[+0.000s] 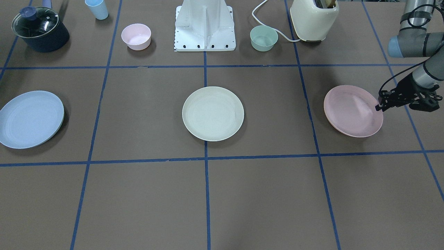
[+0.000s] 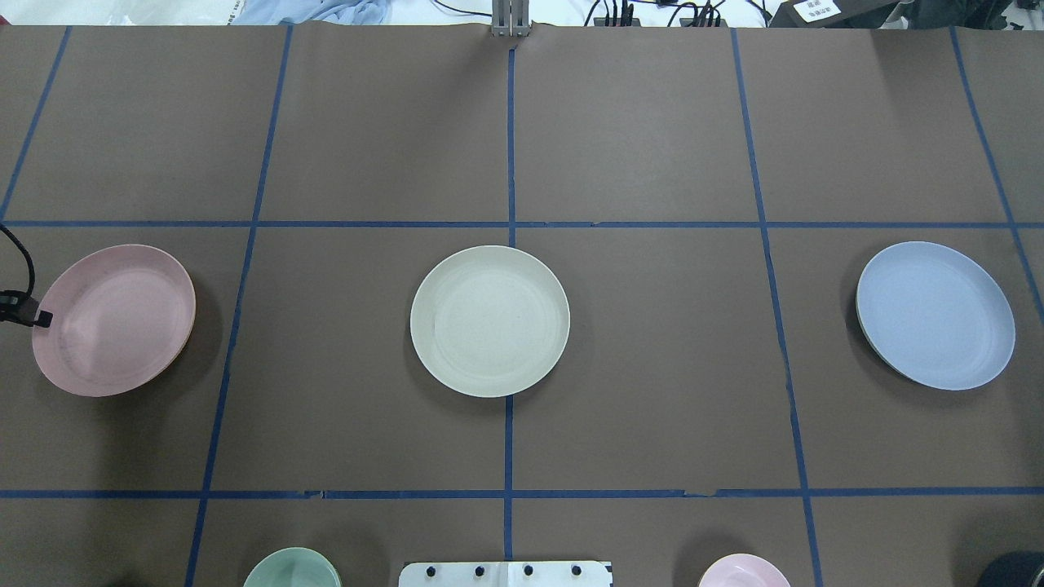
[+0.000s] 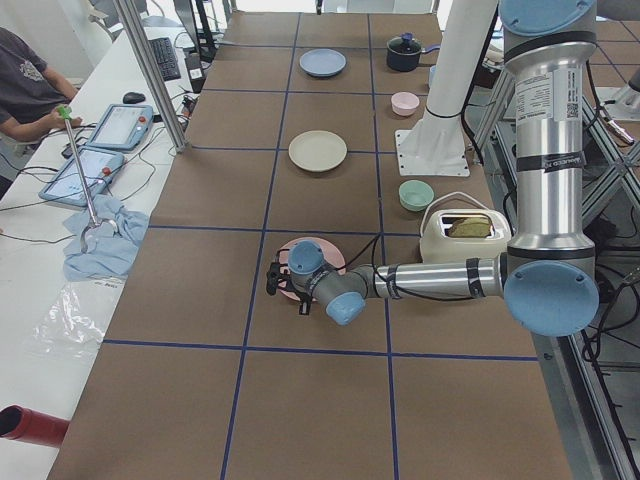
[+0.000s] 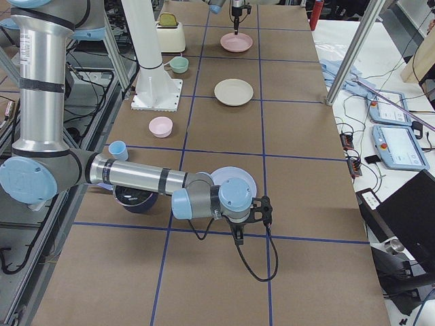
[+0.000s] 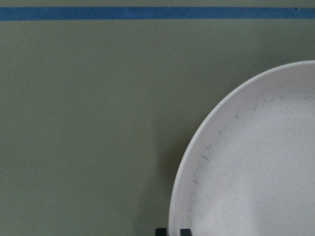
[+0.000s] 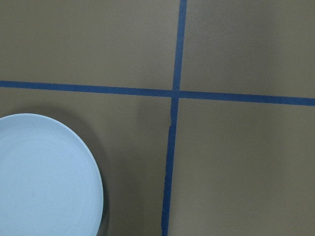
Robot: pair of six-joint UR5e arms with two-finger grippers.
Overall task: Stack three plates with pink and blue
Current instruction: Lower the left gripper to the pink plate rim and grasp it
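Grip: set left gripper around pink plate (image 1: 350,111) rim, fingers (image 5: 185,232) narrow but not yet closed on it. Held right gripper (image 4: 264,210) near blue plate (image 1: 31,119); could not tell opening.

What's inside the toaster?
Something brown, likely bread, sits in the toaster slot. Its lower part is hidden inside.

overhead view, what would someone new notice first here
Three plates lie apart in a row across the middle: a pink plate on the view's left, a cream-white plate in the centre and a blue plate on the right. The dark tip of the left gripper sits at the pink plate's outer rim, at the view's left edge.
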